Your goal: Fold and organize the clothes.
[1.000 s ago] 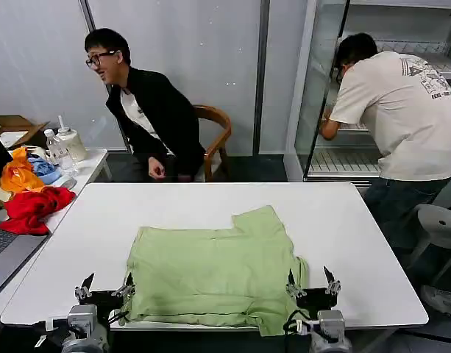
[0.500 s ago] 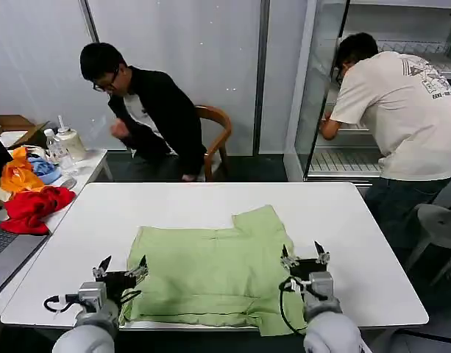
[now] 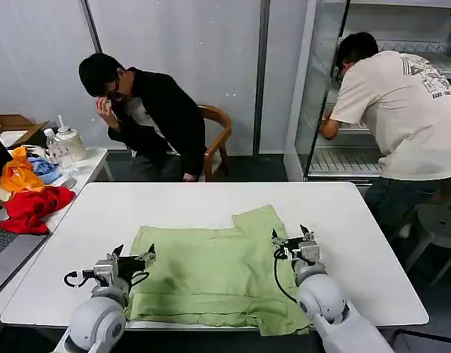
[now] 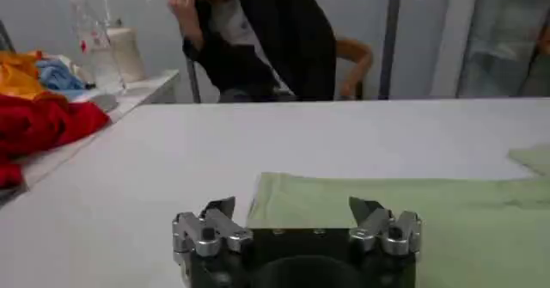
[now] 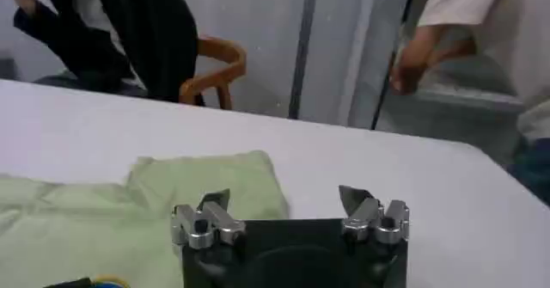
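Observation:
The light green shirt (image 3: 214, 276) lies spread flat on the white table (image 3: 343, 213), one sleeve reaching toward the far side. My left gripper (image 3: 134, 254) is open over the shirt's left edge, nothing between its fingers. My right gripper (image 3: 290, 235) is open over the shirt's right edge, beside the sleeve. In the left wrist view the left gripper (image 4: 292, 206) hovers just above the green shirt (image 4: 412, 221), its corner ahead of the jaws. In the right wrist view the right gripper (image 5: 284, 199) sits short of the sleeve of the shirt (image 5: 206, 186).
A heap of red, orange and blue garments (image 3: 28, 193) lies on a side table at the left, with bottles (image 3: 59, 151) and a laptop (image 3: 4, 246). A seated person and a wooden chair (image 3: 214, 136) are beyond the far edge. Another person stands at a glass cabinet (image 3: 321, 88).
Both grippers have moved from the table's near edge forward over the shirt, toward its far side. Both stayed open. The shirt has not moved.

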`<control>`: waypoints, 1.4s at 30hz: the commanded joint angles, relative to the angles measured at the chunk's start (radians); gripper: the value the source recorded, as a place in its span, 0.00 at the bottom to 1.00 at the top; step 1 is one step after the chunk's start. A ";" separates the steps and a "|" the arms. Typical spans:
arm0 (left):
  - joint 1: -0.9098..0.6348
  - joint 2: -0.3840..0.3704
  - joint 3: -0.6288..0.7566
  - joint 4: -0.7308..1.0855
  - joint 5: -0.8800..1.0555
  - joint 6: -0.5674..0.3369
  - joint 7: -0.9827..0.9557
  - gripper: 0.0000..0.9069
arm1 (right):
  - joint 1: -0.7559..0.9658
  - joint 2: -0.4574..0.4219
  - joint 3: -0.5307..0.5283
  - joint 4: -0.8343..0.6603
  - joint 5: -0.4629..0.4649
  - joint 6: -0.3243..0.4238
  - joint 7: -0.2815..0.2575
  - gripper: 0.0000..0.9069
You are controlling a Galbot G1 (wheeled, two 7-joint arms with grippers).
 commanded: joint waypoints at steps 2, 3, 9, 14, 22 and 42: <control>-0.150 0.005 0.013 0.176 -0.067 0.002 0.016 1.00 | 0.117 0.008 -0.018 -0.111 0.100 -0.013 -0.082 1.00; -0.152 0.007 0.013 0.175 -0.068 0.002 0.017 1.00 | 0.121 0.009 -0.017 -0.116 0.108 -0.016 -0.085 1.00; -0.180 0.000 0.012 0.182 -0.097 0.003 0.017 1.00 | 0.144 0.018 0.001 -0.149 0.135 -0.028 -0.106 1.00; -0.198 -0.014 0.014 0.211 -0.125 0.003 0.016 1.00 | 0.164 0.029 0.018 -0.185 0.177 -0.035 -0.118 1.00; -0.245 -0.024 0.036 0.279 -0.141 0.003 0.020 1.00 | 0.217 0.037 0.029 -0.308 0.249 -0.039 -0.135 1.00; -0.285 -0.046 0.081 0.396 -0.104 0.001 0.049 1.00 | 0.239 0.068 0.004 -0.416 0.262 -0.007 -0.178 1.00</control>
